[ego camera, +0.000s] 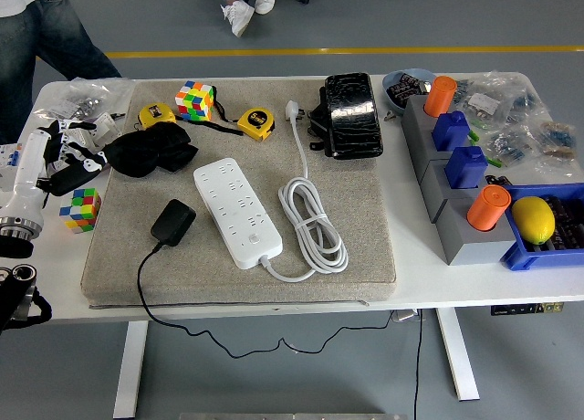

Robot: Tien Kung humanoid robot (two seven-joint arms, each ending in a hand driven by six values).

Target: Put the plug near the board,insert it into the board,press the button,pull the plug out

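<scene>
A black plug [172,222] lies on the grey mat [365,246], left of the white power strip [237,212]. Its black cable runs off the table's front edge. The strip lies diagonally at the mat's middle, with its button [259,245] at the near end. Its white cord [313,224] is coiled on its right and ends in a white plug [293,110] at the back. My left hand [71,155] rests at the table's left edge, far from the plug, fingers relaxed and empty. The right arm is out of view.
A person's legs [46,32] stand at the far left. On the mat's back are a Rubik's cube [196,99], two yellow tape measures [256,123], a black cloth [151,151] and a black case [351,114]. A second cube [81,207] lies by my left hand. Grey blocks [456,228] and a blue bin [538,251] stand on the right.
</scene>
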